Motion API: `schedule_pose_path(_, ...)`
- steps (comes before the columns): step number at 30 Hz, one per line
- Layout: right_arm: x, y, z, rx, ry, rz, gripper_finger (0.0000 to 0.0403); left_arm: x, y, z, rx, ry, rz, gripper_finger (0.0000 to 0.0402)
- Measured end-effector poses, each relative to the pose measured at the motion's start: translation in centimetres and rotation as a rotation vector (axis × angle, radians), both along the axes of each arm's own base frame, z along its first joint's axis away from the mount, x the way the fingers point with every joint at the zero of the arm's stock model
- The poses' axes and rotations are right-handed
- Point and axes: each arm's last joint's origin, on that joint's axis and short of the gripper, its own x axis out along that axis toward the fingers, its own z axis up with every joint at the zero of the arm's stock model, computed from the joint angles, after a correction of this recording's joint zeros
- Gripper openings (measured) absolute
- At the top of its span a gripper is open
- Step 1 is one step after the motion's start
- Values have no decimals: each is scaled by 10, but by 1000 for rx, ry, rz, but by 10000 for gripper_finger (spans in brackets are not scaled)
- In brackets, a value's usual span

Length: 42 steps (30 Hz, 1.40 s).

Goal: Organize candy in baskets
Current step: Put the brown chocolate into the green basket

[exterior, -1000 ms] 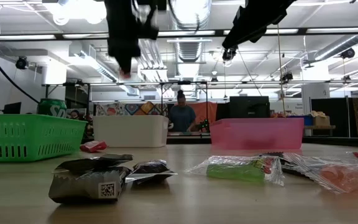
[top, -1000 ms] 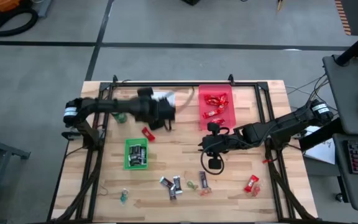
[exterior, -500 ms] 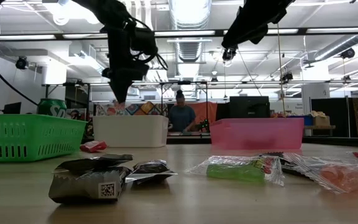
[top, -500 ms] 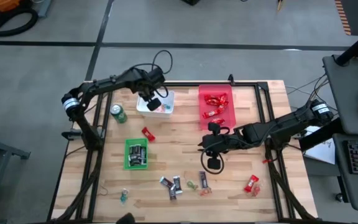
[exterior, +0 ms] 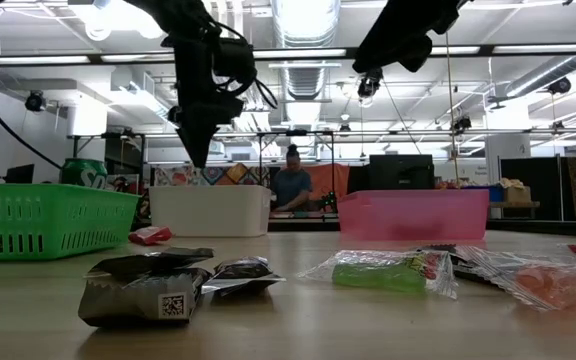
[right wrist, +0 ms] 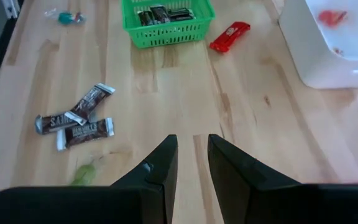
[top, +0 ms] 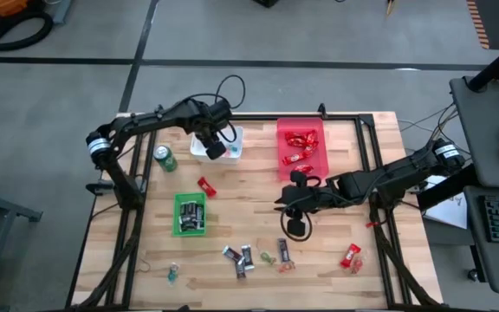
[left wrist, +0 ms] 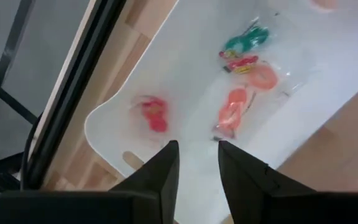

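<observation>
The white basket (top: 219, 144) at the far left of the surface (top: 258, 195) holds orange, red and green sweets (left wrist: 232, 112). The left pincer (left wrist: 194, 155) hovers directly above it, fingers parted and empty. The right pincer (right wrist: 188, 152) hangs mid-surface, slightly parted, holding nothing.

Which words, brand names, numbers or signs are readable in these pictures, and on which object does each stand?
None can be read with certainty.
Dark candy bar wrappers: pale lettering, too blurred.
Dark wrapper: a square code only, no words.
Green drink can: white marking, too partial to read.
</observation>
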Motion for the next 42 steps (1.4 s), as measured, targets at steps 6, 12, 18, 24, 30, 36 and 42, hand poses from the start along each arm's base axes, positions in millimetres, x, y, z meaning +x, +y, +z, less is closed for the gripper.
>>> schedule_pose_path(6, 0, 2, -2, 229, 6, -167, 82, 11, -45, 16, 32, -104, -90, 105)
schedule_pose_path(12, -1, 24, -17, 495, 147, -219, 82, 14, -118, 40, 56, -299, -302, 105)
schedule_pose_path(18, -11, 50, -47, 595, 401, -319, 82, 6, -187, 44, 11, -518, -482, 105)
schedule_pose_path(24, -12, 63, -69, 611, 506, -429, 81, -3, -236, 34, -63, -729, -556, 105)
schedule_pose_path(30, -3, 67, -89, 587, 569, -465, 81, -5, -259, 26, -101, -799, -606, 105)
schedule_pose_path(36, 7, 70, -87, 555, 541, -437, 81, -4, -263, 24, -103, -793, -622, 105)
schedule_pose_path(42, 13, 69, -89, 541, 529, -443, 99, -4, -264, 23, -105, -789, -620, 105)
